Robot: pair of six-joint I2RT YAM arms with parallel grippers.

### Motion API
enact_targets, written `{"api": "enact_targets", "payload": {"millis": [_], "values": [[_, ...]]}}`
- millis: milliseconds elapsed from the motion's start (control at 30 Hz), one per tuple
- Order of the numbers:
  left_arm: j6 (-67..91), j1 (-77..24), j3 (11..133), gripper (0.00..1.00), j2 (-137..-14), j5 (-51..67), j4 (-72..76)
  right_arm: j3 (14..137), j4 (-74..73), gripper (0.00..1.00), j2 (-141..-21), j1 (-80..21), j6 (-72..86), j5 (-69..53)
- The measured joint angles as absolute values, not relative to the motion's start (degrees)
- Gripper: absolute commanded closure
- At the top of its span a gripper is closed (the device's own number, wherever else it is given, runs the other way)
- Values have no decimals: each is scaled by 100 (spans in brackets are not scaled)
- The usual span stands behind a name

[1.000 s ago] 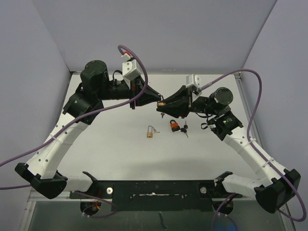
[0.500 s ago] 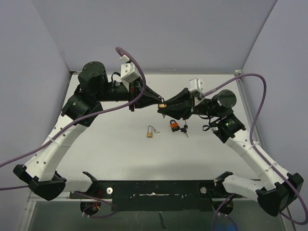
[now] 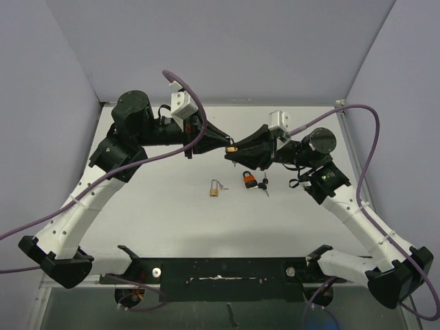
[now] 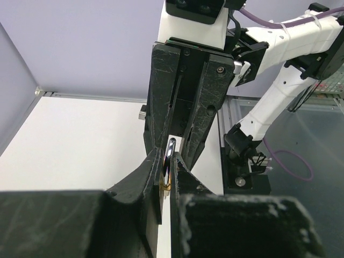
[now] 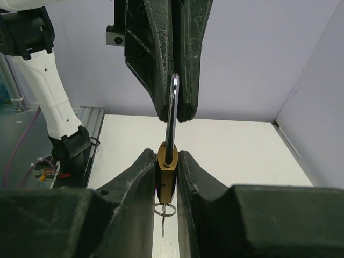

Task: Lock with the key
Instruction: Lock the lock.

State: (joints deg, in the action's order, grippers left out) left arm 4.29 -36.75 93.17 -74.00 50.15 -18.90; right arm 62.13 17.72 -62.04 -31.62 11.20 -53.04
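Note:
A brass padlock is held in the air between both grippers over the middle of the table. My right gripper is shut on its brass body. A key on a ring hangs from the underside of the body. My left gripper is shut on the steel shackle, which stands straight up from the body in the right wrist view. In the top view the left gripper and right gripper meet tip to tip.
A small brass padlock with its shackle up lies on the white table below the grippers. An orange and black padlock lies beside it with dark keys. Purple cables arch over both arms.
Both arms have shifted slightly, and the wrists have levelled out a little. The padlock stays gripped between the two grippers at about the same spot.

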Motion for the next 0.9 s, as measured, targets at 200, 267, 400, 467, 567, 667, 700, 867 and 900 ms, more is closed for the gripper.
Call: {"api": "enact_targets", "payload": {"millis": [200,267,400,467,567,667,700,867,900], "values": [[473,-3599,8779,100,-7223,4901,-1367,6239,1697,100,-6326,-3170,1210,-5146],[534,-3568,8549,100,-7144,4821,-1120,6239,1684,100,-6361,-3188,1243,-5050],[642,-3551,8169,100,-7052,4733,-685,6241,1629,100,-6366,-3197,1258,-4943],[707,-3546,8016,100,-7026,4689,-489,6241,1570,100,-6366,-3197,1258,-4899],[784,-3540,7822,100,-7002,4626,-215,6243,1466,100,-6366,-3194,1240,-4814],[888,-3529,7710,100,-7002,4589,-36,6318,1219,100,-6368,-3192,1208,-4759],[921,-3527,7703,100,-7004,4569,1,6390,1094,100,-6392,-3192,1192,-4755],[1120,-3424,7861,100,-7037,4370,71,6945,532,64,-6643,-3192,1105,-4711],[1212,-3361,7909,100,-7061,4366,73,7039,432,55,-6698,-3192,1090,-4676]]}}
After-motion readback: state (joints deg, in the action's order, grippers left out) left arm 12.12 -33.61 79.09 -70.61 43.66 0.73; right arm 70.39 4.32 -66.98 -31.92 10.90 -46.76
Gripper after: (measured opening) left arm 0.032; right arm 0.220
